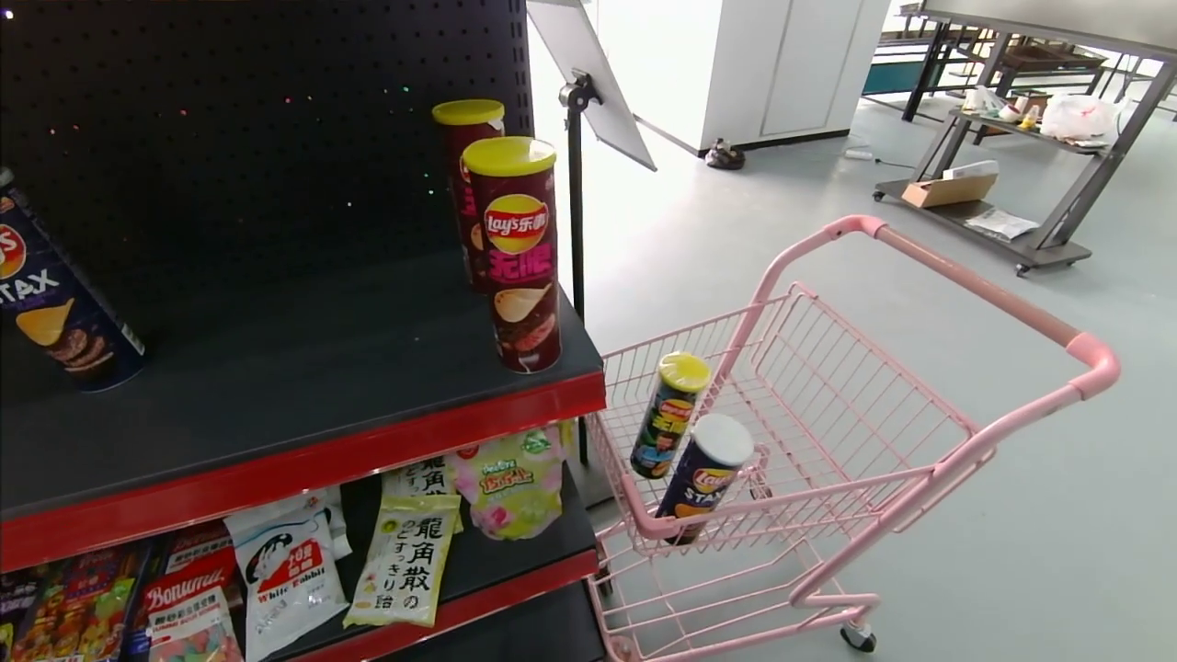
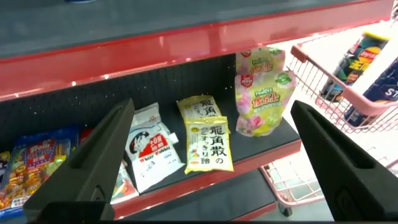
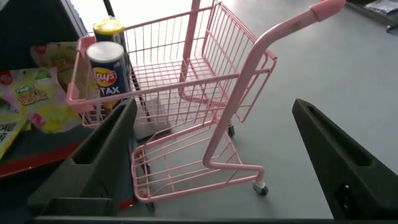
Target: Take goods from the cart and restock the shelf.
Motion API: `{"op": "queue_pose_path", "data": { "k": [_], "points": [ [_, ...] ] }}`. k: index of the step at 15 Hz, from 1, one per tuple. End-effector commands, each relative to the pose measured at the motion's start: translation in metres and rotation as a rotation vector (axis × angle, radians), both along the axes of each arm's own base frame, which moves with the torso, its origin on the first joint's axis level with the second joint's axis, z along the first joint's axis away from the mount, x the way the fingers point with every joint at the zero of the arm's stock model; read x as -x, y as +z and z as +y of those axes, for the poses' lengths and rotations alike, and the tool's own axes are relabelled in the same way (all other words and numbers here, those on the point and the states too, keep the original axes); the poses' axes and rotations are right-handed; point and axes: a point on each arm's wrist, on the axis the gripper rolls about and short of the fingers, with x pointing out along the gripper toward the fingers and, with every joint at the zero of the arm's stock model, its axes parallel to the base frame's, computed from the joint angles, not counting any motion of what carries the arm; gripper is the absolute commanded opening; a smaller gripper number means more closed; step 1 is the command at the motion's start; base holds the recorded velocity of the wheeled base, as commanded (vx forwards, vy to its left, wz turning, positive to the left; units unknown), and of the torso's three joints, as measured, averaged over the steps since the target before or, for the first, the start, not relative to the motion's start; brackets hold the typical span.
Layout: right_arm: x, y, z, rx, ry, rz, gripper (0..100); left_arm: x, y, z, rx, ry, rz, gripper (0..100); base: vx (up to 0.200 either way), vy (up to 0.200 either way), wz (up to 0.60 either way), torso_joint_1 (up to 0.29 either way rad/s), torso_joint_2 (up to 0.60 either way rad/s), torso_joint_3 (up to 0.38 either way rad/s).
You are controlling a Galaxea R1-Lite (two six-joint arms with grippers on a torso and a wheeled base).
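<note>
Partway done, I judge: maroon cans (image 1: 519, 253) are standing at the shelf (image 1: 303, 368)'s right edge. A yellow-lidded can (image 1: 669, 416) and a white-lidded can (image 1: 703, 478) are waiting in the cart (image 1: 965, 281)'s shelf-side corner. The left tool (image 2: 212, 107) and right tool (image 3: 212, 106) are gaping apart, empty.

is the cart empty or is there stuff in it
Not empty: a yellow-lidded can and a white-lidded can sit in the pink cart.

Bright daylight glare on the floor (image 1: 699, 239), deep shade over the shelf (image 1: 276, 368)

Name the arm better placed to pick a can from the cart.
Right. The right gripper faces the pink cart and its white-lidded can, jaws open; the left gripper faces bags on the lower shelf.
</note>
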Motion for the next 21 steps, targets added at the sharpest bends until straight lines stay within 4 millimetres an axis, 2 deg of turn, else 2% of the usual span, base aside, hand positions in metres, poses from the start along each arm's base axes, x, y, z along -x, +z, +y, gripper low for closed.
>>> {"op": "queue_pose_path", "data": {
  "k": [1, 11, 18, 19, 20, 21],
  "points": [
    [0.000, 0.000, 0.000, 0.000, 0.000, 0.000, 100, 0.000, 0.000, 0.000, 0.000, 0.000, 0.001, 100, 0.000, 0.000, 0.00, -0.154, 0.40, 0.256],
    [0.000, 0.000, 0.000, 0.005, 0.001, 0.000, 100, 0.000, 0.000, 0.000, 0.000, 0.000, 0.001, 100, 0.000, 0.000, 0.00, -0.161, 0.50, 0.337],
    [0.000, 0.001, 0.000, 0.011, 0.004, -0.005, 100, 0.000, 0.000, 0.000, 0.000, 0.002, -0.001, 100, 0.000, 0.000, 0.00, -0.014, 0.05, 0.035],
    [0.004, 0.026, 0.000, 0.003, 0.018, -0.048, 100, 0.000, 0.000, 0.000, 0.000, 0.002, 0.001, 100, 0.000, 0.000, 0.00, 0.000, 0.00, 0.000],
    [-0.013, 0.090, 0.000, -0.061, 0.024, -0.012, 100, 0.000, 0.000, 0.000, 0.000, 0.002, 0.001, 100, 0.000, 0.000, 0.00, 0.000, 0.00, 0.000],
    [-0.021, 0.113, 0.000, -0.117, 0.027, -0.012, 100, 0.000, 0.000, 0.000, 0.000, 0.002, 0.001, 100, 0.000, 0.000, 0.00, 0.000, 0.00, 0.000]
  ]
}}
